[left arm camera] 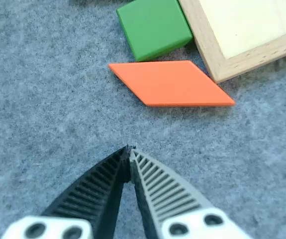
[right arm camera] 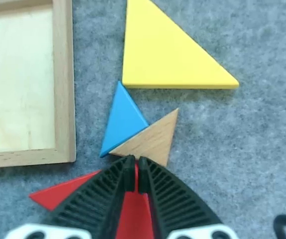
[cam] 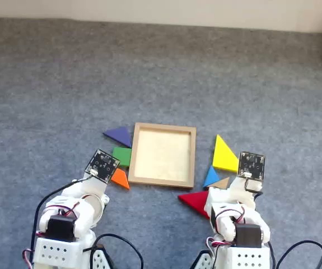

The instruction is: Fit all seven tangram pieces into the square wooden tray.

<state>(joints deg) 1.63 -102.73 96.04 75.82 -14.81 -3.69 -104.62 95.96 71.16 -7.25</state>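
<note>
The square wooden tray (cam: 162, 181) sits mid-table on the grey carpet-like surface (cam: 65, 84), and all seven pieces lie on that surface around it. Taking the tray as the dial in the high view:

- **Left side:** a purple wooden triangle (cam: 119, 135) lies at 10 o'clock. A green wooden square (cam: 122, 156) is at 9, just beside the rim. An orange wooden parallelogram (cam: 120, 178) is at 8, one tip near the tray's corner.
- **Right side:** a large yellow wooden triangle (cam: 223, 155) lies at 3. At 4, a small blue wooden triangle (cam: 211, 176) touches a small bare-wood triangle (cam: 221, 182). A large red wooden triangle (cam: 197, 202) is at 5.

The left gripper (left arm camera: 130, 149) has its jaws pressed together on nothing, over bare surface near the parallelogram. The right gripper (right arm camera: 135, 162) is likewise closed and empty, with its tips above the red triangle beside the bare-wood one.
</note>
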